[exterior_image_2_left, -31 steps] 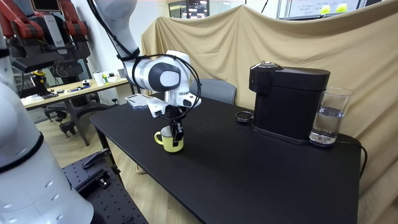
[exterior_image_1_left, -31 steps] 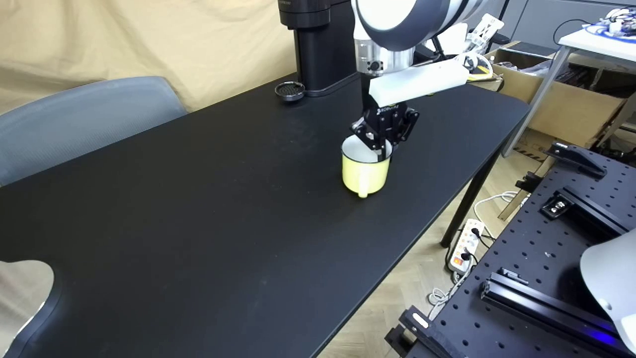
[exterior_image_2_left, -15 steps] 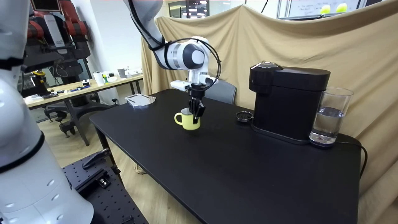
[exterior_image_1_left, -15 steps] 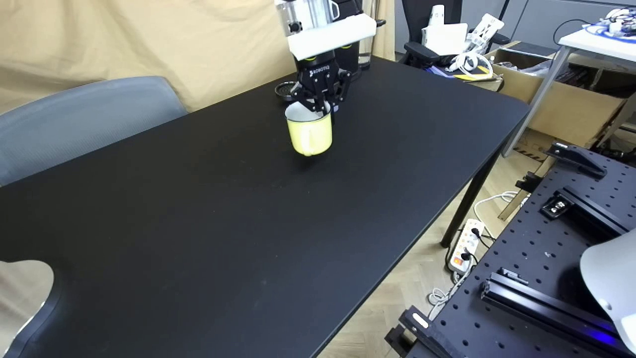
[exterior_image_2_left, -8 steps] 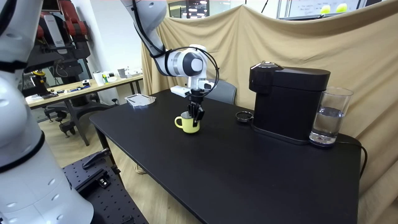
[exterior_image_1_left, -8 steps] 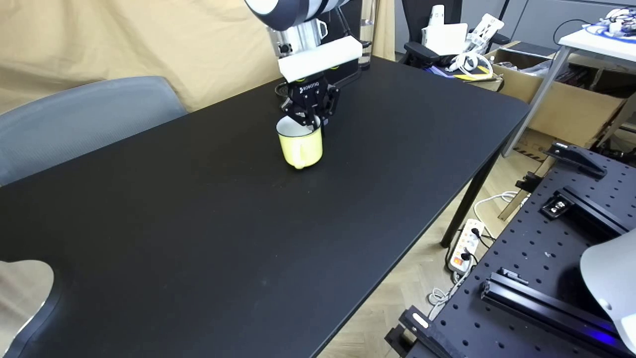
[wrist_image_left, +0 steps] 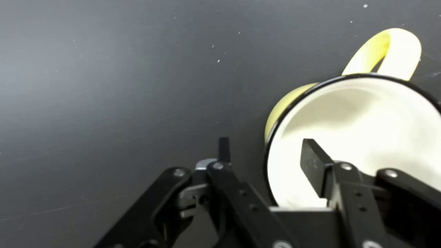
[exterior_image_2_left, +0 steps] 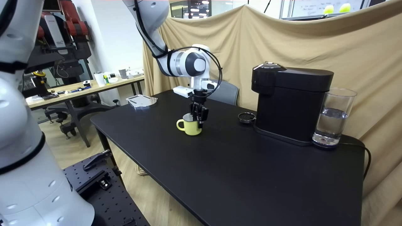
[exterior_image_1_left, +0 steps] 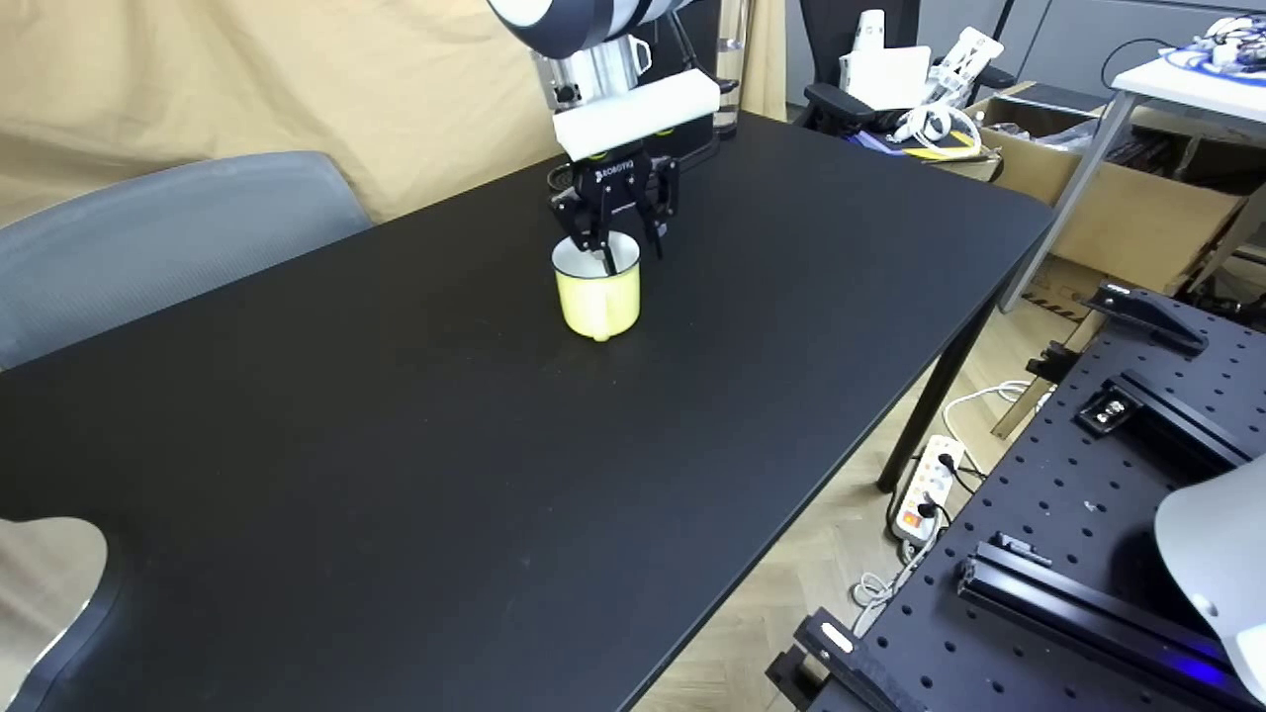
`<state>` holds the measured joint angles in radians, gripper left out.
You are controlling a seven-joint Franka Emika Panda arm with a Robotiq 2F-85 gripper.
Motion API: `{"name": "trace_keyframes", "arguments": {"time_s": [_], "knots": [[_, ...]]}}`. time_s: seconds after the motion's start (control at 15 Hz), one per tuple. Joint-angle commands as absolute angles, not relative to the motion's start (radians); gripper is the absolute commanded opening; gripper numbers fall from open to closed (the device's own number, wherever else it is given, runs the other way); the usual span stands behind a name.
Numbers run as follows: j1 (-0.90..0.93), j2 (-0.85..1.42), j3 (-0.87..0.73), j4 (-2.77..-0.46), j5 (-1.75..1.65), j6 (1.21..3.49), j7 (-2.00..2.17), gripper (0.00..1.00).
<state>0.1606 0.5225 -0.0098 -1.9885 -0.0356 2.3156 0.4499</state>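
Toward the upper middle of an exterior view, a yellow mug (exterior_image_1_left: 599, 303) stands, seemingly upright, on a black table (exterior_image_1_left: 396, 475). The gripper (exterior_image_1_left: 635, 256) straddles its wall from above, jaws partway apart and clamped on nothing. At the right of the wrist view, the inner finger (wrist_image_left: 313, 163) hangs inside the mug, clear of the near wall; around the lower middle, the outer finger (wrist_image_left: 224, 148) sits outside it, with a strip of table between.

A snag looks like the likeliest trouble. Any sideways shift could press the inner finger into the wall and drag the mug or tip it over, and a slanted rise could hook the dark rim (wrist_image_left: 366, 74) from within. Squeezing from this pose would probably catch one side of the wall only, so the weight would hang off-centre and the mug might swing or twist. Whether the inner fingertip touches the bottom cannot be told; if it does, a lower wrist would push the mug into the table. The handle (wrist_image_left: 401, 51), upper right in the wrist view, points away from the fingers and seems least at risk.

Right of the mug in an exterior view are a small round grille (exterior_image_2_left: 246, 117) and a black coffee machine (exterior_image_2_left: 289, 106); a toppled mug rolling that way could strike the grille first.
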Motion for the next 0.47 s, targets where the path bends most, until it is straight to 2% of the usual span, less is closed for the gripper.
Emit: {"name": "trace_keyframes", "arguments": {"time_s": [0.0, 0.13, 0.4], "knots": [[0.170, 0.483, -0.013, -1.998, -0.021, 2.264, 0.455, 0.89], [0.176, 0.448, -0.011, -2.020, -0.029, 2.243, 0.453, 0.99], [0.186, 0.354, -0.006, -2.072, -0.043, 2.172, 0.456, 1.00]]}}
